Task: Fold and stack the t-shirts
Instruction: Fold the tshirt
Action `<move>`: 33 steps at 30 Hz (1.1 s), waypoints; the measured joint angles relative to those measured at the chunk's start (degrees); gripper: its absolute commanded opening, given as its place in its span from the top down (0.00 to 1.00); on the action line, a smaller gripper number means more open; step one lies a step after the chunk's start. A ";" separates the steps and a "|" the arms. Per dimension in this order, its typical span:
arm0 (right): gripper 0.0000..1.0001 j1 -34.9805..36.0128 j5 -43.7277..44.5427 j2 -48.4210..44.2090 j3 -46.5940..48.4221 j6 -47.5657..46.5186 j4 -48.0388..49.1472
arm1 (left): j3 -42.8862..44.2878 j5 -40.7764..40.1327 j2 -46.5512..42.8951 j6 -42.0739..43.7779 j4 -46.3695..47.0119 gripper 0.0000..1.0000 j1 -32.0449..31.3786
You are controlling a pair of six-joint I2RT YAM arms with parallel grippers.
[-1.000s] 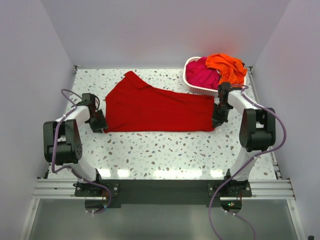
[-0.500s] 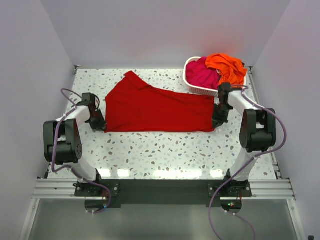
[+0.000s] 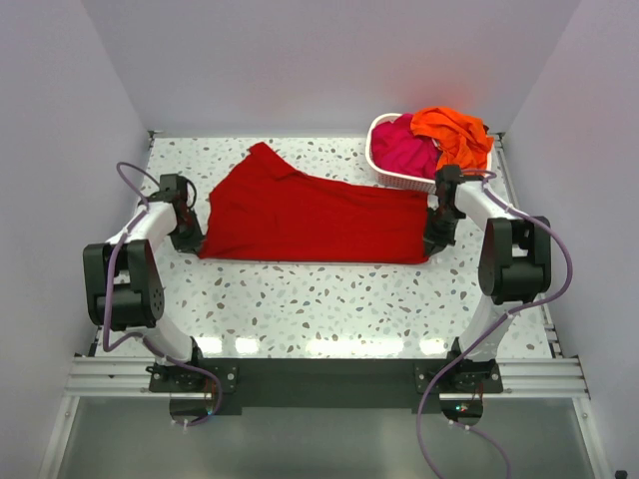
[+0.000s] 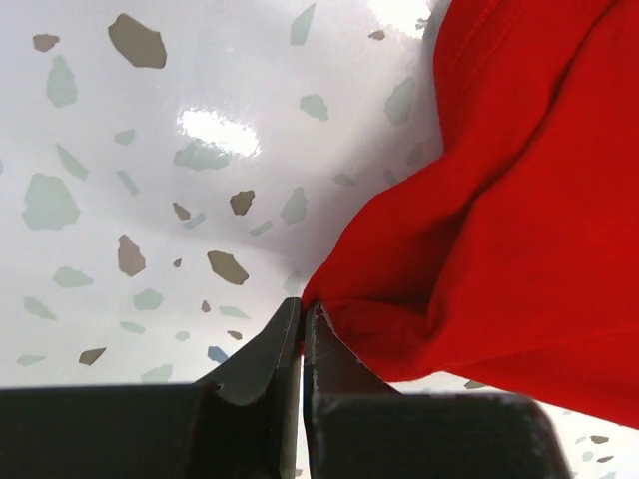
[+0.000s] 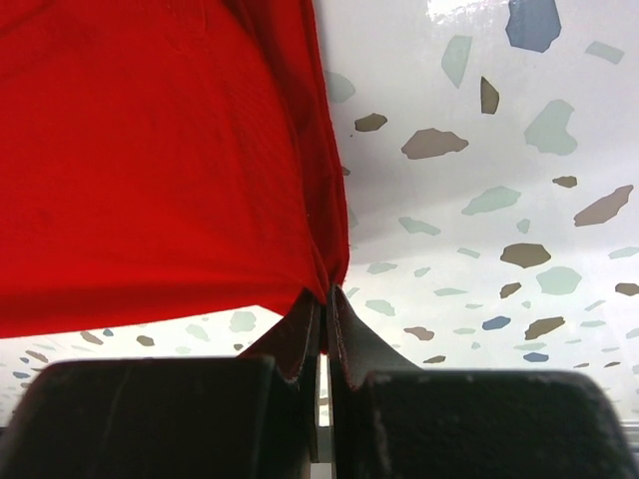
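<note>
The deep red t-shirt [image 3: 310, 215] lies spread across the middle of the speckled table. My left gripper [image 3: 193, 242] is shut on its near left corner, which shows pinched in the left wrist view [image 4: 303, 304]. My right gripper [image 3: 432, 245] is shut on its near right corner, the cloth [image 5: 150, 160] hanging from the jaws in the right wrist view [image 5: 325, 294]. The magenta-pink t-shirt [image 3: 402, 148] and the bright orange t-shirt [image 3: 454, 133] lie bunched in the basket.
A white slatted basket [image 3: 387, 177] stands at the back right of the table, just behind my right arm. White walls close in the table on the left, back and right.
My left gripper has pulled the shirt's near left corner outward to the left and a little back, stretching the near edge straighter. The right gripper has stayed in place.
</note>
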 measured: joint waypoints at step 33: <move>1.00 -0.33 1.51 -1.62 -3.98 -0.68 -0.15 | -1.60 13.38 -7.52 3.58 3.87 0.43 -2.58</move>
